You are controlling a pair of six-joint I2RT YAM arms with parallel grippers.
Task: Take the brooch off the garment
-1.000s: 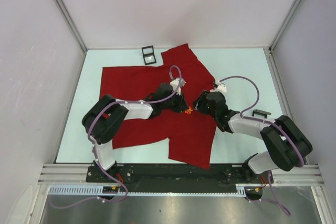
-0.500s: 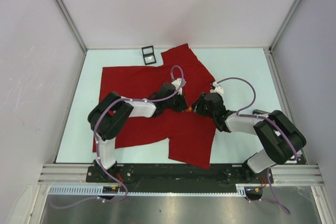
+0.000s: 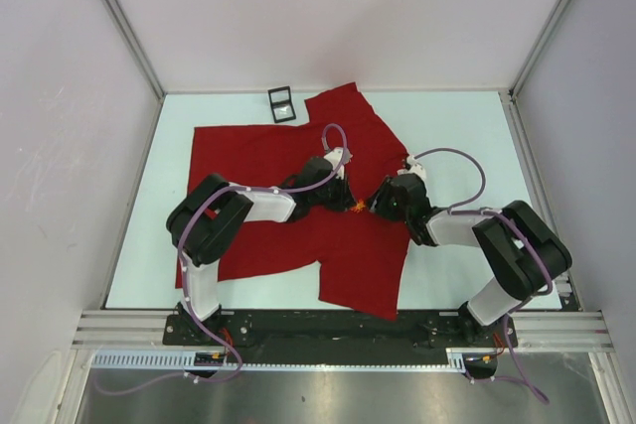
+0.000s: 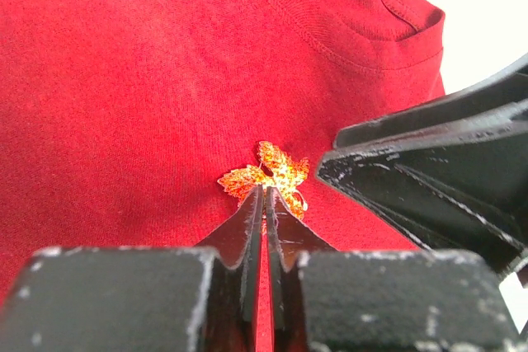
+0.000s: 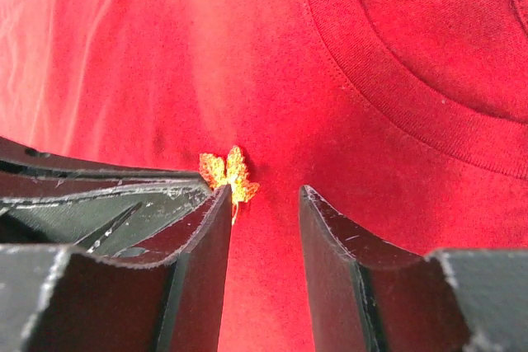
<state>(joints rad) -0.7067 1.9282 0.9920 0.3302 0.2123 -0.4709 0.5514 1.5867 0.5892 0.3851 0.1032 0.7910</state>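
The garment (image 3: 258, 161) is a red T-shirt spread flat on the pale table. The brooch (image 3: 358, 208) is a small orange-gold leaf pinned below the collar. It also shows in the left wrist view (image 4: 272, 172) and the right wrist view (image 5: 228, 172). My left gripper (image 3: 348, 202) is shut, with its tips (image 4: 264, 194) pressed on the cloth at the brooch's near edge. My right gripper (image 3: 374, 206) is open and low over the shirt (image 5: 264, 194). The brooch sits just past its left fingertip (image 5: 221, 197), outside the gap. The right gripper's fingers (image 4: 429, 171) show in the left wrist view, close beside the brooch.
A small black-framed square object (image 3: 281, 103) lies at the table's back edge, next to the shirt. The shirt's ribbed collar (image 5: 396, 80) lies just beyond the brooch. Grey walls enclose the table (image 3: 457, 136) on three sides.
Both arms have folded in closer. The left elbow has shifted right and the right elbow has shifted left. Both grippers stay at the brooch, and the shirt has not moved.
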